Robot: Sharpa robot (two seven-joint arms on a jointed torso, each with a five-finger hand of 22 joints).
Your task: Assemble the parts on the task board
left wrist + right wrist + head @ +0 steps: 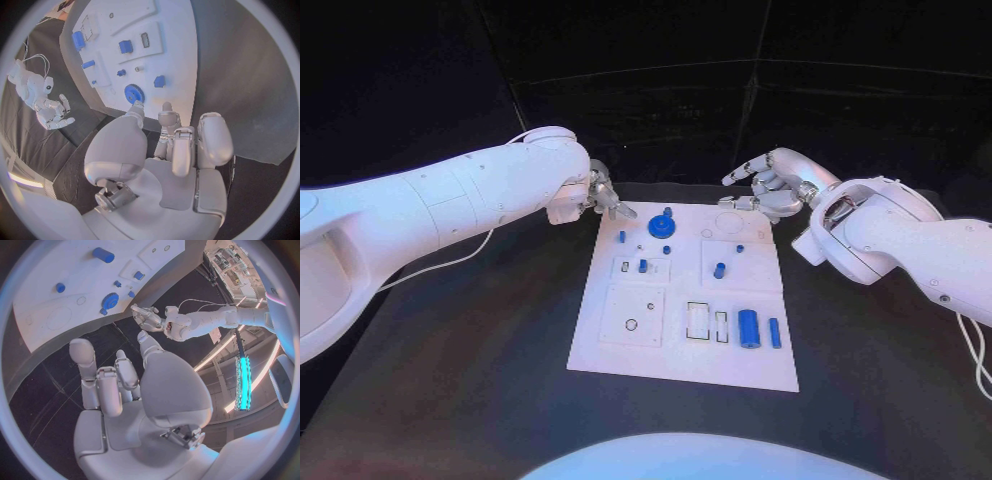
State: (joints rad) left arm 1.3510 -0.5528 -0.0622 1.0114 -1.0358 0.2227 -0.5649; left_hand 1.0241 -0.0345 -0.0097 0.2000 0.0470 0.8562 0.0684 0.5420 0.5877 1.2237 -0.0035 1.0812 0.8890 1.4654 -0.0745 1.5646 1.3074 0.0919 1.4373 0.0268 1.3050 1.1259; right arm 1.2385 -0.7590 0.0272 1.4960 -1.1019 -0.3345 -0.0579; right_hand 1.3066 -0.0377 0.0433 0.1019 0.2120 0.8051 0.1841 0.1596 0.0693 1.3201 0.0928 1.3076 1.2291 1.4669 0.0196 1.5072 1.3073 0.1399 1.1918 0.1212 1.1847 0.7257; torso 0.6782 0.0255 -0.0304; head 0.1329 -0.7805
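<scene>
Head view: both hands hover at the task board's [687,330] far edge, left hand [602,193] and right hand [773,185] with fingers slightly open, holding nothing; blue gear [661,226] lies between them.

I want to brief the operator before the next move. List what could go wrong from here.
1. The left robot hand hovers at the far corner of the task board, close to the blue gear; reaching in, it might knock the gear instead of gripping it.
2. The small blue parts stand close together, so wide fingers could bump neighbours.
3. The right robot hand is slightly open near the same far edge; both hands could crowd each other.
</scene>
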